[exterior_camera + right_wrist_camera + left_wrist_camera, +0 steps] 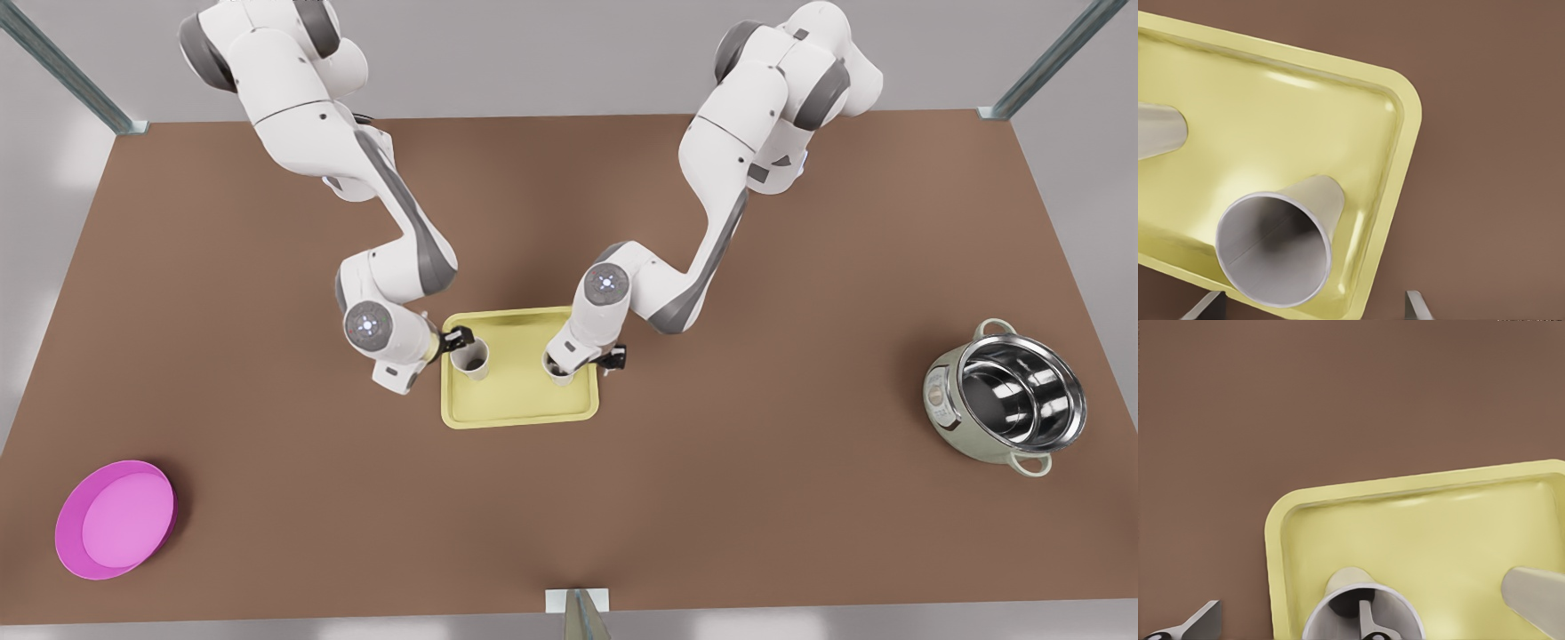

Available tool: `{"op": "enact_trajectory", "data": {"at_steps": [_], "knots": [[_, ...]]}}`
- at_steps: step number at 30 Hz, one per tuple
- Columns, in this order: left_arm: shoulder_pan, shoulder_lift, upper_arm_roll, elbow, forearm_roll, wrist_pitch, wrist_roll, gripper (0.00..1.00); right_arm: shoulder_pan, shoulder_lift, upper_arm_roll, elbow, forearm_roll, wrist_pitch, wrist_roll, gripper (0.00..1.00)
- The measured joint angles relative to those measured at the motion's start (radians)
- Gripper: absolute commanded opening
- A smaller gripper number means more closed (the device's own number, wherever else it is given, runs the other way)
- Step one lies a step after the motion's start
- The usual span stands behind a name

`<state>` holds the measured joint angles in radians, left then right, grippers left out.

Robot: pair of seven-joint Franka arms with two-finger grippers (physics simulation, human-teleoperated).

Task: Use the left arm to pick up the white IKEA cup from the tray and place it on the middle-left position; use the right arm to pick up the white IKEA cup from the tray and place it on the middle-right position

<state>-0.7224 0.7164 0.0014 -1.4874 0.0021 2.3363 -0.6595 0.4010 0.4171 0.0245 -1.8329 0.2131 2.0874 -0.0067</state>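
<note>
White IKEA cup (469,357) (1395,613), upright in the corner of the tray (520,409) (1438,520) on the front view's left, straddled by the left gripper (458,342) (1281,620). Spread wide and gripping nothing yet: one finger down inside the mouth, the other outside, beyond the tray's rim. Second white cup (558,369) (1275,250), upright by the tray's edge on the front view's right, just under the right gripper (587,358) (1313,303). Likewise wide apart and empty, with a finger showing on either side of the rim in the right wrist view. Judged as the grasp step for both arms, with lifting and placing on the bare table (267,444) to come. For a clean pick on the left: pinch the thin wall squarely, gently, without tipping the cup against the raised rim beside it. On the right: settle lower before closing, then lift straight up, clear of the low lip, before swinging outward — no dragging across the tray. Across the scene from the front view's left: a round magenta dish (116,520), glossy and shallow; the pale yellow tray, smooth, round-cornered, softly sheened; two tapered cups, matte white, thin-walled, light-looking and probably easy to knock over; a pale green pot (1009,396) with a mirror-bright steel bowl and loop handles; plain brown tabletop throughout, no marks for the placing spots.
</note>
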Motion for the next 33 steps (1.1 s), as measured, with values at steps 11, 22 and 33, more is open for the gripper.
{"op": "enact_trajectory", "data": {"at_steps": [11, 22, 33], "knots": [[-0.015, -0.044, -0.001, -0.089, 0.031, 0.032, -0.070, 1.00, -0.004, 0.093, 0.000, 0.031, 0.001, 0.088, 0.017, 1.00], [-0.031, -0.019, -0.001, -0.085, 0.039, 0.064, -0.113, 1.00, 0.002, 0.122, 0.002, 0.025, 0.001, 0.133, 0.024, 0.69], [-0.036, 0.012, 0.000, -0.081, 0.054, 0.095, -0.147, 0.57, 0.001, 0.117, 0.023, 0.030, 0.003, 0.132, 0.040, 0.28]]}}
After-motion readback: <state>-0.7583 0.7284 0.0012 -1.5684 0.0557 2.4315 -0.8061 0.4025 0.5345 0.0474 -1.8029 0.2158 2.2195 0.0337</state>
